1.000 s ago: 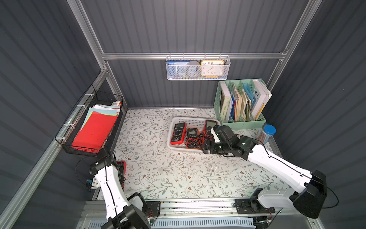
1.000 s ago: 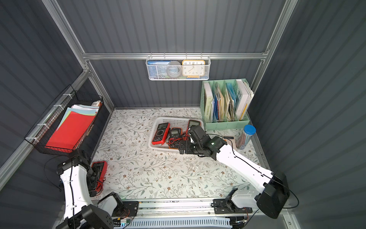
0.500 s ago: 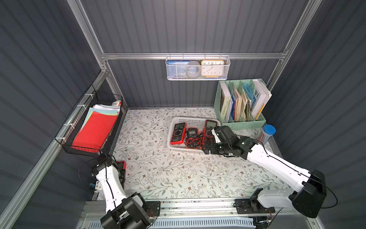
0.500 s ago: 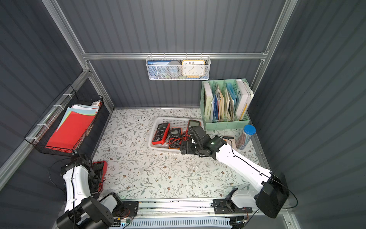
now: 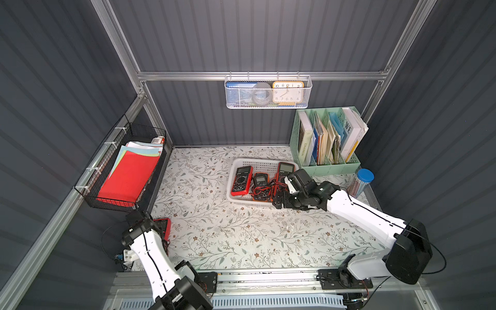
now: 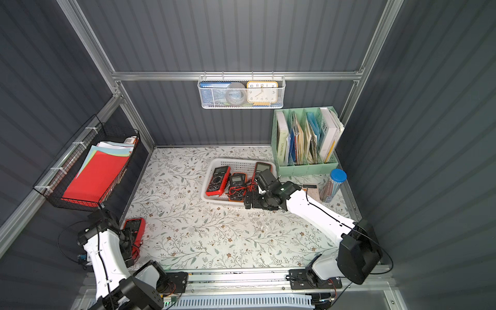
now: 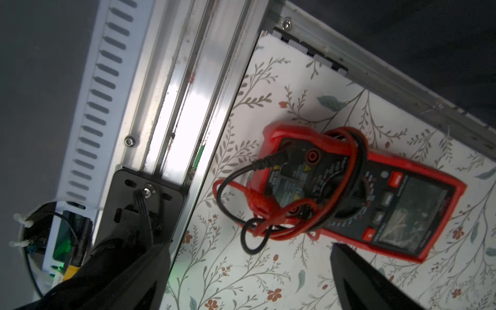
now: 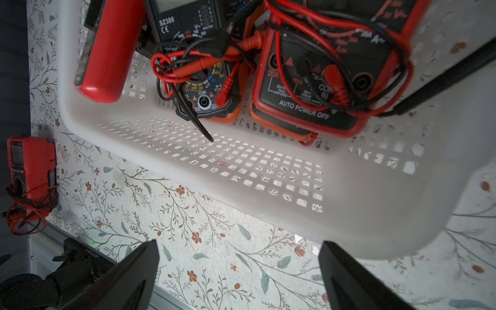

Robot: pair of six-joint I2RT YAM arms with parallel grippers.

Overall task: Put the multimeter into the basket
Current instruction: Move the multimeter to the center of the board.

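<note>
Top views: the left arm (image 5: 150,249) has been shifted only slightly in the last second, so nothing is yet gripped; its jaws are seen spread wide and empty; the multimeter (image 7: 362,193) lies flat on the table (image 7: 268,268) just ahead of them, well apart from the basket (image 5: 257,162).

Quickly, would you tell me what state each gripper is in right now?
Left gripper: open, holding nothing.
Right gripper: open, holding nothing.

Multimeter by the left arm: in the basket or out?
Out. The multimeter lies flat on the table, well apart from the basket.
</note>
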